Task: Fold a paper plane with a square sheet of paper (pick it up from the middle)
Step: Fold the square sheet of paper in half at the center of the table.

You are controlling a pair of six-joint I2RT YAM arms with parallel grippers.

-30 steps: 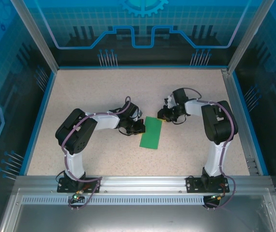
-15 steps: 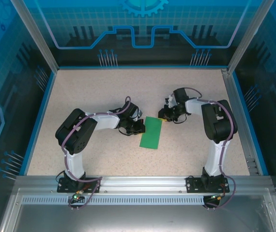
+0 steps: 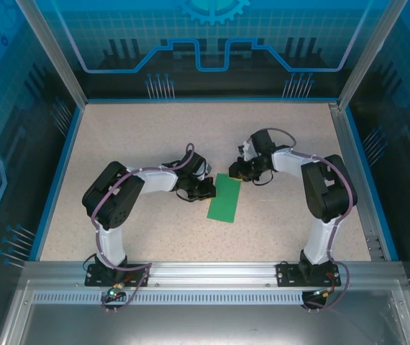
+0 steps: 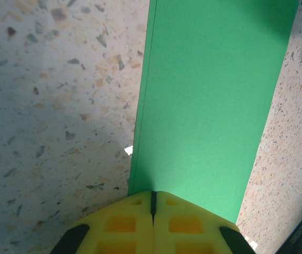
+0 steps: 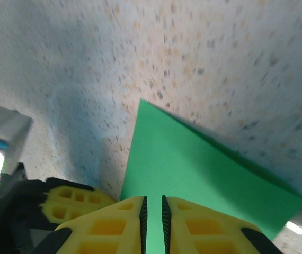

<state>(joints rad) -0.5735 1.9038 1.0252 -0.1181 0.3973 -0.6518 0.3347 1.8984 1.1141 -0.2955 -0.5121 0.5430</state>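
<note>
Both arms are bent low over the table [image 3: 133, 136], elbows out to the sides and forearms reaching inward to the paper [image 3: 224, 200] lying flat between them, a little nearer than mid-table. The left gripper [image 3: 206, 190] comes in from the left and meets the paper's left long edge. The right gripper [image 3: 236, 172] reaches down from the far right onto the paper's far right corner.

In the left wrist view the left gripper [image 4: 152, 200] has its yellow fingers [image 4: 122, 225] pressed together with only a hairline seam, over the paper's [image 4: 209, 106] near edge. Whether they pinch the sheet or just press on it cannot be told. In the right wrist view the right gripper [image 5: 152, 206] is narrowly parted, and green shows through the slit.

The paper [image 5: 193, 169] looks like a long narrow rectangle with crisp straight edges. A fine line runs just inside one long edge, which suggests layers. Speckled table [image 4: 61, 106] lies open on every side of it, and the enclosure walls [image 3: 68, 144] are well apart.

Each gripper covers the strip of paper beneath it. A yellowish blur at the left wrist view's upper right corner is too soft to make out. The far table [image 5: 220, 53] in the right wrist view is blurred.
</note>
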